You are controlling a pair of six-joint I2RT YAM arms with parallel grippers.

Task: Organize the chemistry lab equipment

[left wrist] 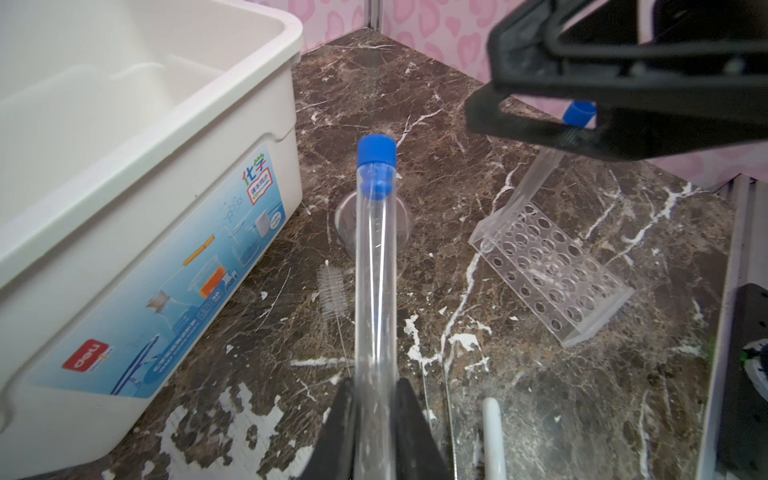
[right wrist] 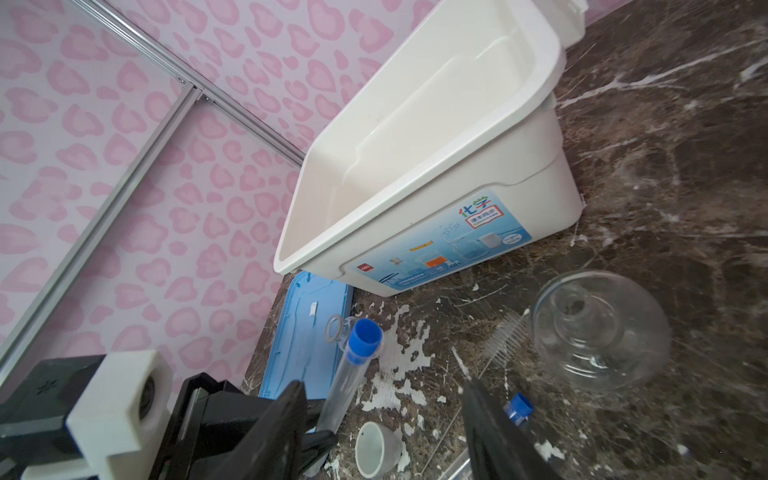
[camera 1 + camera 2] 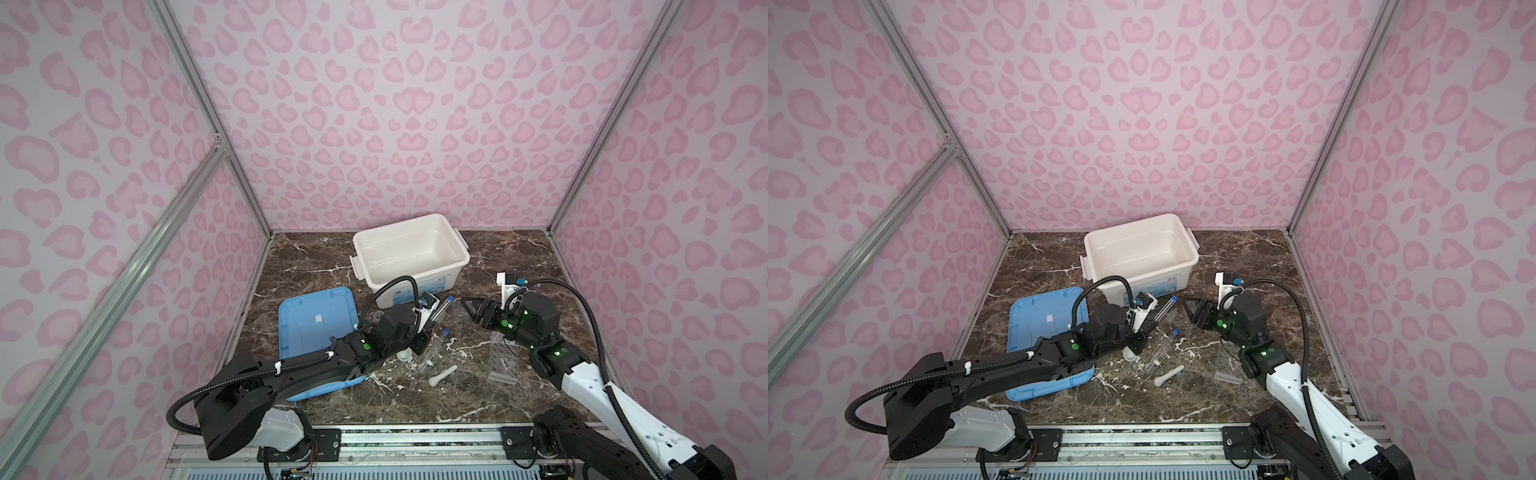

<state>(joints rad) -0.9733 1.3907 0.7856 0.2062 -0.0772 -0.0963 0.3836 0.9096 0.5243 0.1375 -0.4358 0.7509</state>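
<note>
My left gripper [image 1: 376, 386] is shut on a clear blue-capped test tube [image 1: 376, 270], which it holds tilted above the marble table in both top views [image 3: 442, 307] [image 3: 1166, 307]. My right gripper [image 3: 467, 305] [image 2: 384, 386] stands open just right of that tube's cap with nothing between its fingers. More test tubes [image 3: 438, 349] lie on the table beside the white mortar bowl [image 3: 405, 355] [image 2: 376, 449] and the white pestle [image 3: 444, 374]. The clear tube rack [image 3: 505, 359] [image 1: 552, 270] lies under the right arm. A clear glass flask is near the right gripper.
The open white bin [image 3: 432, 282] [image 3: 1150, 286] sits at the back middle, its blue lid [image 3: 316, 320] flat on the left under the left arm. A small bristle brush [image 1: 332, 291] lies by the bin's front wall. A small glass piece [image 2: 334, 328] rests at the lid's edge.
</note>
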